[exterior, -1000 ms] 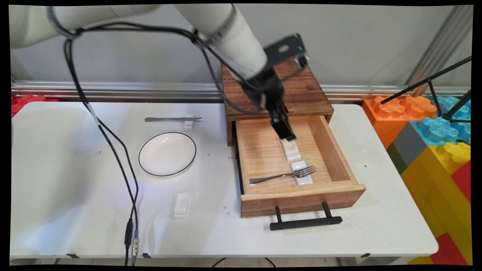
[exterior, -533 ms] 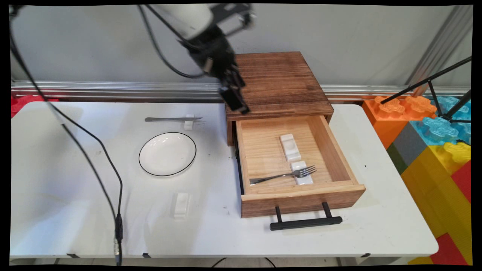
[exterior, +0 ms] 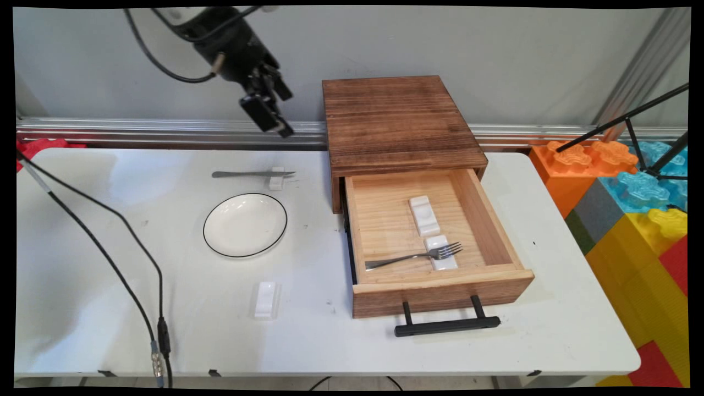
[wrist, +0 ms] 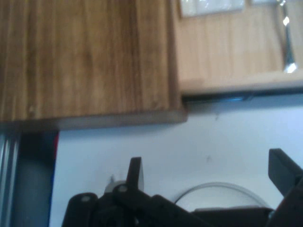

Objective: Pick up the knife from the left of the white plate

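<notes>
At the near edge of the bench (exterior: 110,264) a black handle (exterior: 446,325) sticks out from an open wooden drawer (exterior: 440,278). To the left of it a small white rest (exterior: 265,298) lies alone on the bench. Inside the drawer a fork (exterior: 418,256) lies with its prongs on a fork rest (exterior: 443,264), and just behind that sits a spare rest (exterior: 424,215) with nothing on it. Left of the drawer is a white plate (exterior: 245,224) with a dark rim. Behind the plate a knife (exterior: 242,174) lies with its tip end on a knife rest (exterior: 276,179). The drawer comes out of a dark wooden box (exterior: 399,118) at the back of the bench. The claw (exterior: 269,115) hangs high in the air, left of the box and above the knife, well apart from both. In the hand view its fingers (wrist: 135,172) stand wide apart with nothing between them. The claw holds nothing and touches nothing. That view also shows the plate's rim below and the box top above.
</notes>
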Controlling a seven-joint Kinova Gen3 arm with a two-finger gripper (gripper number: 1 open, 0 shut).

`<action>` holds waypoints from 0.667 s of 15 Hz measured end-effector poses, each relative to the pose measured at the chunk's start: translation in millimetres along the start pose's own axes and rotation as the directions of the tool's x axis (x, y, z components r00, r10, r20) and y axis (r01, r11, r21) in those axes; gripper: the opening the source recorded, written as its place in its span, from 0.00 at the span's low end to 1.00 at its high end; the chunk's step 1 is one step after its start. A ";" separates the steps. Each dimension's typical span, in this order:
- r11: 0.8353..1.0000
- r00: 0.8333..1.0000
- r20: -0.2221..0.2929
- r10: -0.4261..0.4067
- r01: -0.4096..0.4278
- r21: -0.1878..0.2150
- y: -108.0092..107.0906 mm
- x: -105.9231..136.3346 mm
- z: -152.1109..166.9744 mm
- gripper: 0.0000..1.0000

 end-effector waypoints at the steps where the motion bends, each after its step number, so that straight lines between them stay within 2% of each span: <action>1: 1.000 1.000 0.007 0.005 -0.005 0.009 -9.3 -11.7 1.4 1.00; 5: 0.999 0.999 0.030 0.021 -0.022 0.028 -48.0 -57.3 16.8 1.00; 10: 1.000 0.999 0.042 0.009 -0.009 0.008 -86.5 -97.2 38.0 1.00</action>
